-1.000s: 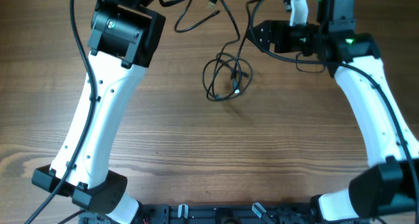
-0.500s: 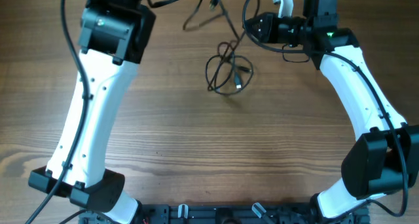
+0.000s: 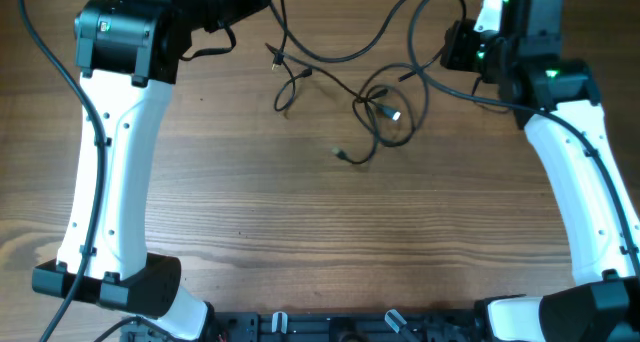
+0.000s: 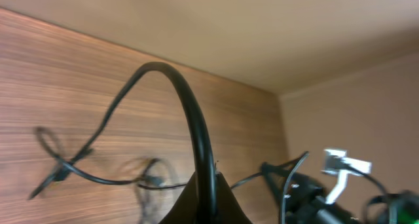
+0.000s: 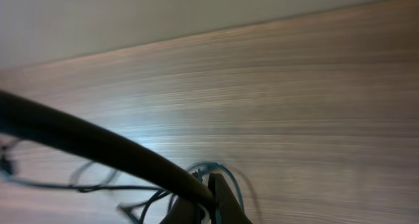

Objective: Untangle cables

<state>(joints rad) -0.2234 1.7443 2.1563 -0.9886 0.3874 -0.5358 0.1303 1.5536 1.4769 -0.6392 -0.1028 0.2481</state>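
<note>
Untangling partly done; thin black cables (image 3: 378,110) spread but not separated.
Left jaws and right jaws each clamped shut on a strand; the knotted middle lay on the wooden desk (image 3: 320,232) between them.

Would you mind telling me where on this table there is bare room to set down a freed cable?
The widest bare patch is the near half of the table, bordered by the left arm, the right arm and the cables on its far side. It is crowded at the far edge, where the cables loop between the arms.
</note>
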